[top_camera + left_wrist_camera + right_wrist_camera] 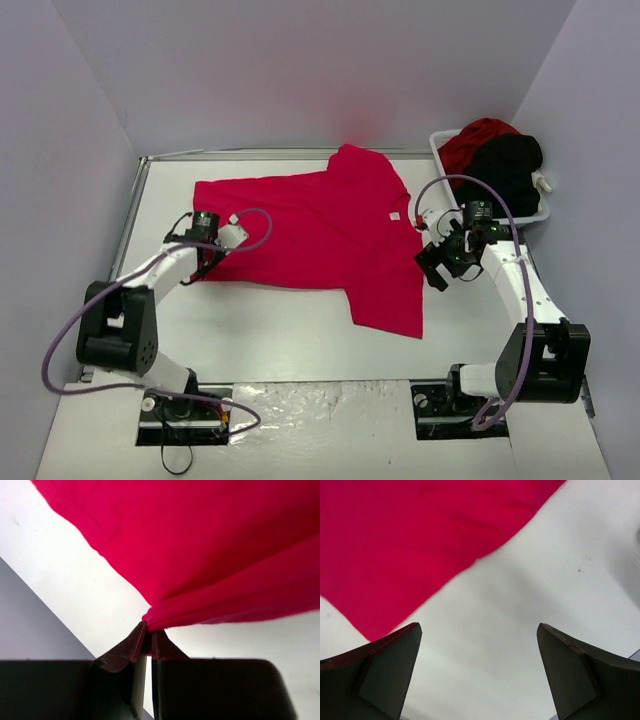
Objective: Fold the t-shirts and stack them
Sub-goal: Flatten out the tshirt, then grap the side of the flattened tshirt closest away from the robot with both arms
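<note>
A bright red t-shirt (330,225) lies spread on the white table, its lower hem to the left and a sleeve reaching toward the front right. My left gripper (207,262) is shut on the shirt's near left corner; in the left wrist view the pinched red cloth (210,570) fans out from between the closed fingers (131,645). My right gripper (438,268) hovers open just beside the shirt's right edge, over bare table. Its wrist view shows the red cloth (410,545) at upper left and nothing between the fingertips. A second red t-shirt (475,140) and a black t-shirt (512,165) lie bunched in the basket.
The white plastic basket (441,157) stands at the back right corner of the table. Grey walls close in the left, back and right sides. Bare white table (280,330) shows in front of the spread shirt.
</note>
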{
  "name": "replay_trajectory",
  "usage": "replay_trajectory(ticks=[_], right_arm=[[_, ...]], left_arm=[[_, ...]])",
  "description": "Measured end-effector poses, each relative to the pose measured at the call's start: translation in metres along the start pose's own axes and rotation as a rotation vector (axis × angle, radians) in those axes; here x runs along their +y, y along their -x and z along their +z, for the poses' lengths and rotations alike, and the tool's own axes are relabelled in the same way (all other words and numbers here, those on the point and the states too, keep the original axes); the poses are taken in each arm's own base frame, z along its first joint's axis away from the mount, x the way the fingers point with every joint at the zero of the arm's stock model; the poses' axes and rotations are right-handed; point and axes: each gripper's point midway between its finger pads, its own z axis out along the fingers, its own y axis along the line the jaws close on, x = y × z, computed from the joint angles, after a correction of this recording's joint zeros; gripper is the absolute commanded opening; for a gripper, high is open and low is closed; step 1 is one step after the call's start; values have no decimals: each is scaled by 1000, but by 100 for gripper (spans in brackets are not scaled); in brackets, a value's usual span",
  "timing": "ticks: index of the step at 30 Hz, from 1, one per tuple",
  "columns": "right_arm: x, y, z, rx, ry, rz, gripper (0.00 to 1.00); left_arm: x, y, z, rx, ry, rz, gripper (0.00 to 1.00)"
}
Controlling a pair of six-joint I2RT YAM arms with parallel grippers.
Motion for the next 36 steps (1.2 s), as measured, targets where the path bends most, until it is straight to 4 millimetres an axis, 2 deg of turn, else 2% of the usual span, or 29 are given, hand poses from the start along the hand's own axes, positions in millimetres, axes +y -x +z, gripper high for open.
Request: replay_trajectory(ticks=[3, 8, 9, 13, 15, 19, 25, 29, 32, 36], right_arm=[[11, -7, -8, 24, 55, -95, 93], [33, -11, -13, 36, 175, -248, 76], [42, -9, -13, 36, 207, -290, 75], [78, 1, -8, 31, 323, -444, 59], [94, 2, -4, 43, 374, -508, 53], [112, -9, 4, 96, 449, -572, 52], [126, -34, 18, 221, 513, -621, 52], [145, -49, 24, 323, 555, -680, 53], [160, -53, 25, 359, 570, -731, 49], [171, -52, 26, 374, 563, -759, 54]], left_arm=[[22, 11, 16, 23, 6, -71, 2], [46, 43, 42, 29, 0, -155, 2], [50, 50, 47, 29, -1, -170, 2], [59, 68, 67, 31, -3, -216, 2], [55, 66, 73, 45, -14, -232, 2], [46, 57, 78, 72, -31, -257, 2], [53, 49, 80, 75, -18, -301, 2], [60, 42, 82, 72, -8, -343, 2], [63, 39, 83, 70, -6, -360, 2], [63, 38, 83, 69, -5, -365, 2]])
